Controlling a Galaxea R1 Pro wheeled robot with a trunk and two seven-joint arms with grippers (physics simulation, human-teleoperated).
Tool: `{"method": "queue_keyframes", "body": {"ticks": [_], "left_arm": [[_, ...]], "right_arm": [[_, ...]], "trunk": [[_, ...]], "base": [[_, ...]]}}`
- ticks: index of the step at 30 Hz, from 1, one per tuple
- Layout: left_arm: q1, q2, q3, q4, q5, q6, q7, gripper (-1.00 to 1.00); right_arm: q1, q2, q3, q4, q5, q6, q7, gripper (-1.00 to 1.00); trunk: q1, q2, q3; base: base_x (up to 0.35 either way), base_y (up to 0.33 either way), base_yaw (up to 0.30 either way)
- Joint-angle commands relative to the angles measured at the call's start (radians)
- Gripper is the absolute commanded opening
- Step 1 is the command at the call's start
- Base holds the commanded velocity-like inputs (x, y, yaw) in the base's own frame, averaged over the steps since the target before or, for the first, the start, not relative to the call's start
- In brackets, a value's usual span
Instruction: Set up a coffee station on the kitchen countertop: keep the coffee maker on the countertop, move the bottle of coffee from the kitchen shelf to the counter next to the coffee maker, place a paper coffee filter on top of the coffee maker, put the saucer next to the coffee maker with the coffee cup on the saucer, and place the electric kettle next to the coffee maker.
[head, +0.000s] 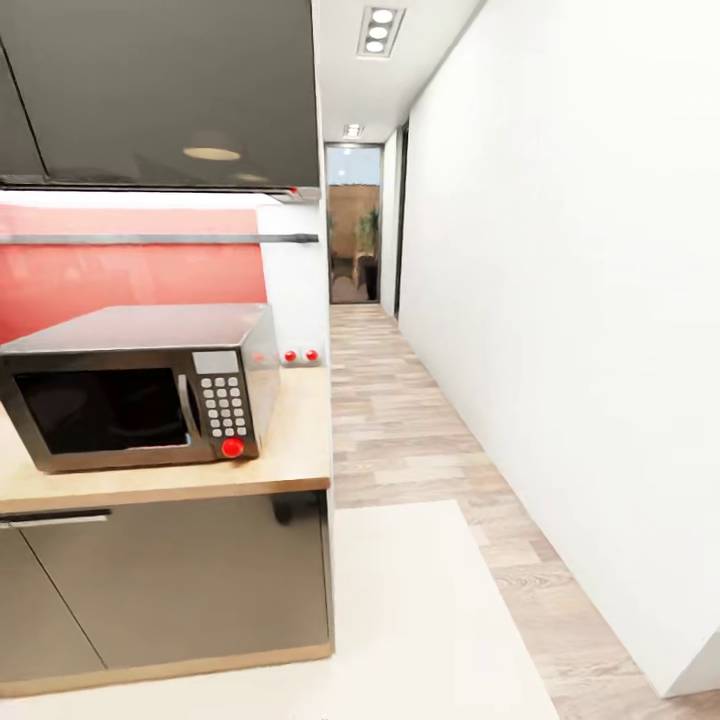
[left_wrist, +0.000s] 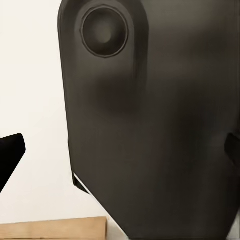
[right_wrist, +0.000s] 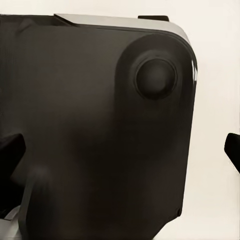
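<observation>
Microwave (head: 140, 385) on the kitchen countertop (head: 300, 440) at left, hallway running far right. Both grippers' finger tips peek at wrist-view edges; spread looks wide, released. Risk: base clipping the cabinet corner (head: 325, 560) while turning.

Microwave (head: 140, 385) and kitchen countertop (head: 290, 440) cut off at left edge

Dark grey rounded body panel (left_wrist: 150, 125) — round recessed disc; black fingertips (right_wrist: 232, 150).

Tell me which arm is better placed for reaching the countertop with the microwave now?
Probably the left: the countertop and microwave lie on the robot's left in the head view. Neither wrist view settles it.
</observation>
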Motion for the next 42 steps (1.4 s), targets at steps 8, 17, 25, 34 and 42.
{"method": "queue_keyframes", "body": {"ticks": [8, 17, 25, 34, 42], "left_arm": [[0.000, 0.002, 0.003, -0.001, 0.001, 0.000, 0.000, 1.00], [-0.001, 0.010, 0.082, -0.002, 0.000, -0.073, 0.002, 1.00], [-0.001, 0.009, 0.090, -0.002, 0.000, -0.082, 0.002, 1.00], [-0.003, 0.009, 0.090, -0.002, 0.000, -0.082, 0.002, 1.00], [-0.005, 0.009, 0.090, -0.002, 0.000, -0.083, 0.002, 1.00]], "right_arm": [[0.000, 0.000, 0.000, -0.001, -0.001, 0.000, 0.000, 1.00], [0.000, 0.000, 0.000, -0.002, -0.001, 0.000, 0.000, 1.00], [0.000, 0.000, 0.000, -0.026, 0.000, 0.001, 0.000, 1.00], [0.000, 0.000, 0.001, -0.031, 0.001, 0.001, 0.000, 1.00], [0.000, 0.000, 0.002, -0.031, 0.001, 0.001, 0.001, 1.00]], "trunk": [[-0.031, 0.056, 0.018], [-0.065, 0.119, 0.038], [-0.096, 0.175, 0.057], [-0.130, 0.238, 0.077], [-0.161, 0.294, 0.095]], "base": [[0.000, 0.000, 0.248], [0.000, 0.000, 0.249], [0.000, 0.000, 0.249], [0.000, 0.000, 0.248], [0.000, 0.000, 0.235]]}}
